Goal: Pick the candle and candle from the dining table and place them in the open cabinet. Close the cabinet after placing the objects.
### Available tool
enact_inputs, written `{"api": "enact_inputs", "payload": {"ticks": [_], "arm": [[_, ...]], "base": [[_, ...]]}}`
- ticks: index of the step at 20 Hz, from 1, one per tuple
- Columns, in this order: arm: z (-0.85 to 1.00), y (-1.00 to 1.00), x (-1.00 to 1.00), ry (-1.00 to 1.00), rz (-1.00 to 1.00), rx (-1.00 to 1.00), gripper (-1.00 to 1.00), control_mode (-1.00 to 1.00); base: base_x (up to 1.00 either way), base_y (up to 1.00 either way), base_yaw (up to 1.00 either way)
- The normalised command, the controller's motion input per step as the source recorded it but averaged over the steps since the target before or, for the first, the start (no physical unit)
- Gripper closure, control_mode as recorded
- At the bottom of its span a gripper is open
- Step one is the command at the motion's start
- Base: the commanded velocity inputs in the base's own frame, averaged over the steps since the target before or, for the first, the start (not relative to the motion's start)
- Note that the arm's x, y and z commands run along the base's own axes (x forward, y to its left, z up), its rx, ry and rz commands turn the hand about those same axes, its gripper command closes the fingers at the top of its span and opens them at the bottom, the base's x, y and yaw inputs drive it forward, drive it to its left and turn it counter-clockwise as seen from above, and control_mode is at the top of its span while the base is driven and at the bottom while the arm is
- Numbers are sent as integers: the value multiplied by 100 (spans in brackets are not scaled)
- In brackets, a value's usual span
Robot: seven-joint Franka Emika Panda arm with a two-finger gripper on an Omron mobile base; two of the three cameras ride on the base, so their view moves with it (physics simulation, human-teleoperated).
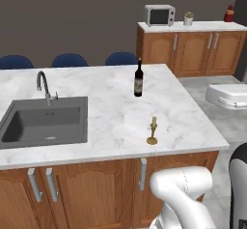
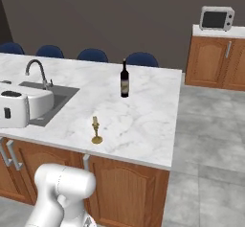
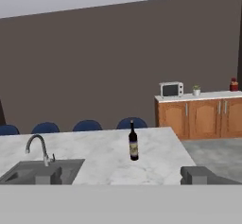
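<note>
A small brass candlestick with a thin yellowish candle (image 1: 152,131) (image 2: 96,130) stands upright near the front edge of the dining table (image 1: 111,109) (image 2: 148,111), a white marble top over wooden doors. In the hand view my gripper (image 3: 122,175) looks level across the table (image 3: 104,157) from its near side. Its two dark fingertips (image 3: 47,175) stand far apart, open, with nothing between them. The candle is well apart from the gripper. The open cabinet is out of view.
A dark wine bottle (image 1: 138,78) (image 2: 124,79) (image 3: 133,142) stands behind the candle. A grey sink (image 1: 46,121) with a curved faucet (image 1: 43,85) takes the table's left part. Blue chairs (image 1: 70,60) line the far side. A low counter with a microwave (image 1: 160,15) stands at the back right.
</note>
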Motion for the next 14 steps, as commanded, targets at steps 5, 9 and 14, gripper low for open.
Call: {"api": "enact_inputs", "payload": {"ticks": [5, 9, 14], "arm": [[0, 0, 0, 0, 0, 0, -100, 100], [0, 0, 0, 0, 0, 0, -100, 100], [0, 0, 0, 0, 0, 0, -100, 100]], "base": [[-73, 1, 0], [-29, 4, 0], [-2, 0, 0]]}}
